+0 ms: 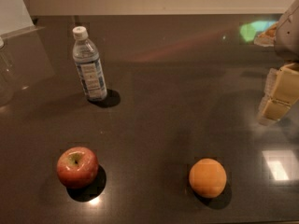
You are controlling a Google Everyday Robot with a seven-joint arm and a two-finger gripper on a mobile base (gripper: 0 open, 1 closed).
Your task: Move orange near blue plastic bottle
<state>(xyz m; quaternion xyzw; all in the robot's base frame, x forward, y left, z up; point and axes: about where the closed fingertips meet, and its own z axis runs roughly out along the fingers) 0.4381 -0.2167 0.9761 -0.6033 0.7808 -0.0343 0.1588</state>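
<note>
The orange sits on the dark table near the front right. The blue plastic bottle stands upright at the back left, with a white cap and a blue-and-white label. My gripper is at the right edge of the camera view, up and to the right of the orange and apart from it, with pale yellow pads; it holds nothing that I can see.
A shiny red apple sits at the front left, below the bottle. A clear container stands at the far left edge. The dark glossy table ends at a pale wall at the back.
</note>
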